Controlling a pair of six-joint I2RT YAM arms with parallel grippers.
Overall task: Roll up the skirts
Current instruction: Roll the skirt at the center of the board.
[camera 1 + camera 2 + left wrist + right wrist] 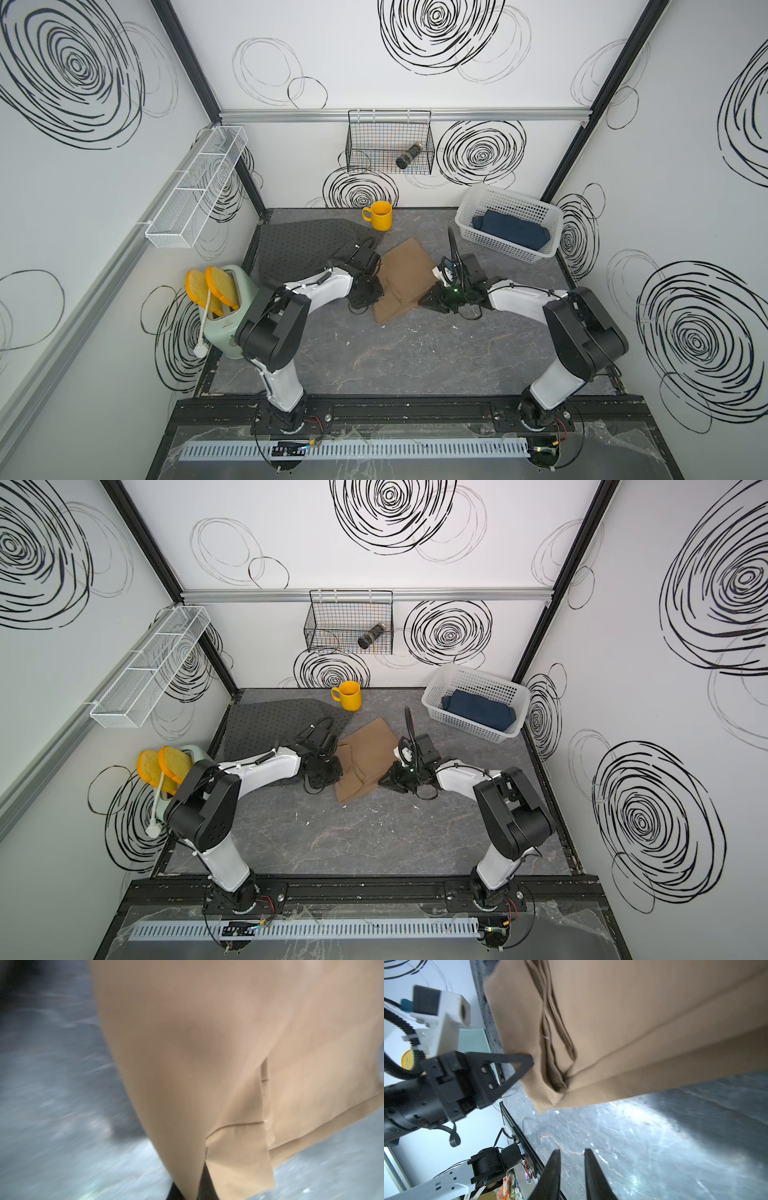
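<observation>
The tan-brown skirt (409, 282) lies partly folded mid-table, also seen in the other top view (365, 762). My left gripper (374, 291) is at its left edge, shut on a fold of it; tan cloth (207, 1064) drapes over the jaws in the left wrist view. My right gripper (430, 299) sits by the skirt's right edge, slightly open with nothing between its fingers (554, 1167); only table shows in the gap. The dark grey dotted skirt (303, 245) lies spread at the back left. The dark blue denim skirt (511, 235) rests bundled in the white basket (469, 226).
A yellow mug (380, 215) stands at the back near the grey skirt. A mint toaster (226, 316) with two toast slices sits at the left edge. A black wire basket (388, 141) holding a dark bottle hangs on the back wall, a white mesh shelf (195, 187) on the left wall.
</observation>
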